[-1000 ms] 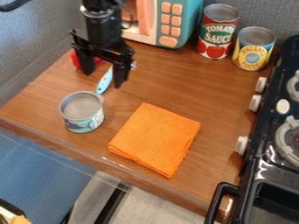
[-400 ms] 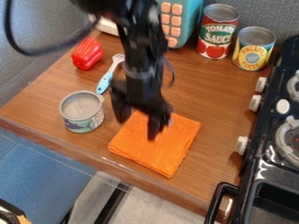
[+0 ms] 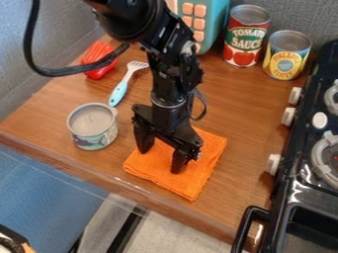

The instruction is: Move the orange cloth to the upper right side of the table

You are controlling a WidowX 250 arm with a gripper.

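Have the black two-finger gripper (image 3: 160, 159) pointing down at the left part of the folded orange cloth (image 3: 196, 174), fingers spread apart, with orange fabric visible between. Can't tell from this angle whether pressing in at the tips or just above. See the cloth lying flat on the brown wooden table (image 3: 244, 118), near the front edge, between cup and stove, slightly wrinkled at lower left. To the left of the gripper, just beside, find the small patterned cup (image 3: 92, 126), upright and open at the top. Behind that, see the slotted spatula (image 3: 119, 92), blue handle toward the cup, pale head pointing away. Farther back at left, find a red ridged toy (image 3: 100, 73), partly behind the black cable (image 3: 63, 71) looping off the arm. At the back, see the teal toy microwave (image 3: 212, 22) with pink buttons, then right of it the red tomato can (image 3: 245, 42) and the yellow-labelled can (image 3: 286, 57), both upright, close together. Along the right side, see the black stove (image 3: 294, 180) with pale knobs.
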